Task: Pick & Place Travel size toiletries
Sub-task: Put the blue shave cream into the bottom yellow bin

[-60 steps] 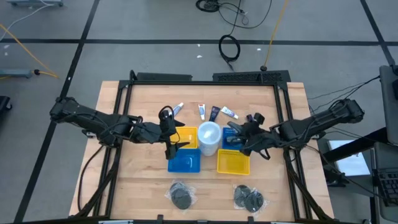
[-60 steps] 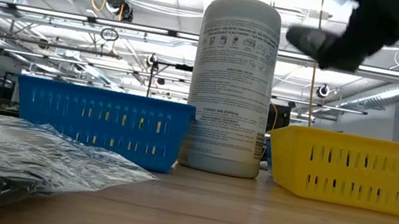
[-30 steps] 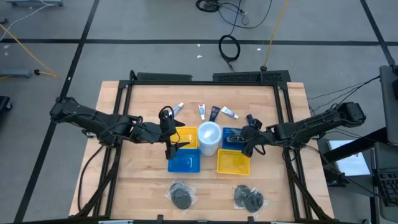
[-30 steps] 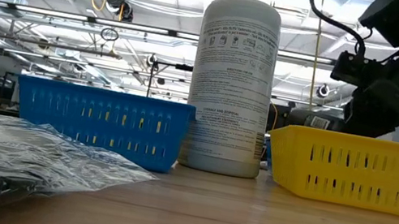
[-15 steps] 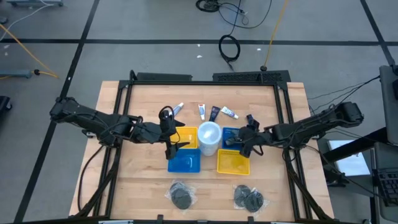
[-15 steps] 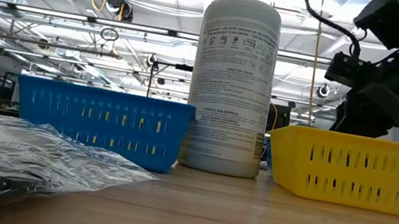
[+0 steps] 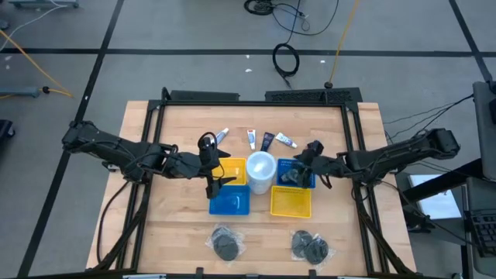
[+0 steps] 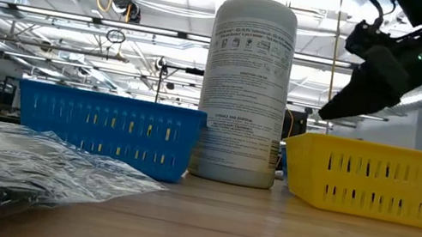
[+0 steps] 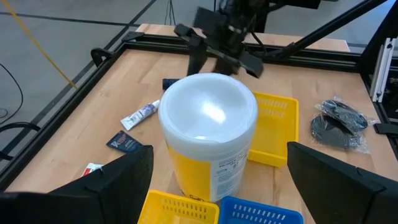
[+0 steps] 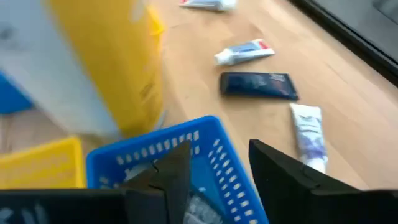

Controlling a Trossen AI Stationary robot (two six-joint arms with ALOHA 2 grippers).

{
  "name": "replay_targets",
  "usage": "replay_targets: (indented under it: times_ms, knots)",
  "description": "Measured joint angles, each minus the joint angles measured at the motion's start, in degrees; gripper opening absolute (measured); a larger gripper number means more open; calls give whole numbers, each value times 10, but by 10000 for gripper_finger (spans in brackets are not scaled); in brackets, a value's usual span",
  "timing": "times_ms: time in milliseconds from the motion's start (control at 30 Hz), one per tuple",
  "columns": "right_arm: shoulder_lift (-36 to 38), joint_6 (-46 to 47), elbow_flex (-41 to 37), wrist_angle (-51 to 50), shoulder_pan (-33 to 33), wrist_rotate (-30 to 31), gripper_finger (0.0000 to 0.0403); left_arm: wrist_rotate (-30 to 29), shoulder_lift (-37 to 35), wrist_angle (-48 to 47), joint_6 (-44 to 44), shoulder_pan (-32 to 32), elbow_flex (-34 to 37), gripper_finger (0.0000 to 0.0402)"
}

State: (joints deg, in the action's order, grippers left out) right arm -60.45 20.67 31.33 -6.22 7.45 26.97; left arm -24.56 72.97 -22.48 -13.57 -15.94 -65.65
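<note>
Several small toiletries lie flat on the wood near the table's far edge: a white tube [image 7: 222, 135], a second tube [image 7: 252, 138], a dark pack [image 7: 267, 140] and a third tube [image 7: 285, 141]. The right wrist view shows the dark pack [image 10: 259, 85] and three tubes [image 10: 244, 51] [image 10: 309, 134]. Two wrapped bundles of dark round pieces [image 7: 225, 244] [image 7: 309, 246] lie by the near edge. My right gripper [image 7: 297, 168] [image 10: 217, 152] [image 8: 344, 103] is closing above the right blue basket [image 10: 186, 142], where a pale item [image 10: 202, 206] lies. My left gripper [image 7: 215, 177] [image 9: 219, 149] waits open above the left baskets.
The big white tub [image 7: 260, 172] [image 9: 208, 134] stands between two pairs of baskets: yellow [image 7: 235, 165] and blue [image 7: 230, 203] on the left, blue [image 7: 287, 165] and yellow [image 7: 291, 203] on the right. Bare wood lies along both sides of the table.
My right gripper has come down from higher up toward the right blue basket. It has also drifted a little toward the far edge and the tub, and tipped. My left arm and the objects have kept still.
</note>
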Motion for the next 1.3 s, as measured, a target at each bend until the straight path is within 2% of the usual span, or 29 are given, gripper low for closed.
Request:
replay_targets:
  times_ms: [300,367,900,1300]
  knots:
    - [34,135,0,-150,-67,-3,114,0,0,0,1,0,0,363]
    - [34,151,2,-163,-87,-21,112,0,0,0,1,1,0,363]
    - [22,128,28,-241,-261,-98,112,-1,0,0,0,2,0,363]
    - [-40,85,28,-220,-307,-142,112,-1,0,0,3,2,0,363]
